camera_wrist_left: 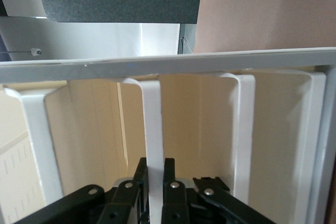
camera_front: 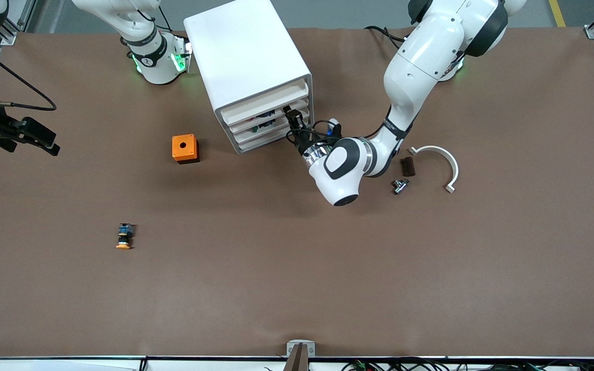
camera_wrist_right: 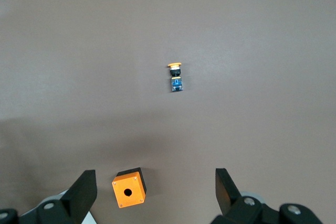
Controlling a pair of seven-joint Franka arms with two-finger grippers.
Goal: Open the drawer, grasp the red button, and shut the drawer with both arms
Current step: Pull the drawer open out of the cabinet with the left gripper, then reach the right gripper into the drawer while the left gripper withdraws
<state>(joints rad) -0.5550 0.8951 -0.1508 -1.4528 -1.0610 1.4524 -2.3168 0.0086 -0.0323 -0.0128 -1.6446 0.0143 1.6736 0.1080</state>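
Brown table (camera_front: pixel 297 288) under everything.

Toward the robots' bases, a tall white cabinet (camera_front: pixel 240 51), front turned toward the left arm's end of the table. All four drawers pushed in. The drawer (camera_front: pixel 263 105) uppermost in the stack, shut flush with the rest. Small coloured things (camera_front: pixel 265 122) glimpsed through the slit below it. No telling whether the button is among them.

Left arm reaching to the cabinet front. Left gripper (camera_front: pixel 293 119) at the drawer fronts, fingers (camera_wrist_left: pixel 140 174) closed on either side of a white drawer lip (camera_wrist_left: pixel 152 129). Cannot tell for certain which drawer the lip belongs to.

Right arm waiting. Right gripper (camera_front: pixel 44 144) up over the right arm's end of the table, fingers (camera_wrist_right: pixel 86 184) spread wide, nothing between them.

Beside the left arm, toward its end of the table, a white half-ring bracket (camera_front: pixel 444 161) lying flat.

Orange box (camera_front: pixel 185 148) with a round hole in its top face, just beside the cabinet toward the right arm's end; also in the right wrist view (camera_wrist_right: pixel 129 188).

Dark brown block (camera_front: pixel 407 166) just beside the bracket.

Yellow-orange-capped button (camera_front: pixel 124 237) on its side, much nearer the front camera than the orange box; also in the right wrist view (camera_wrist_right: pixel 176 77).

Small metal fitting (camera_front: pixel 399 185) next to the brown block, a little nearer the front camera.
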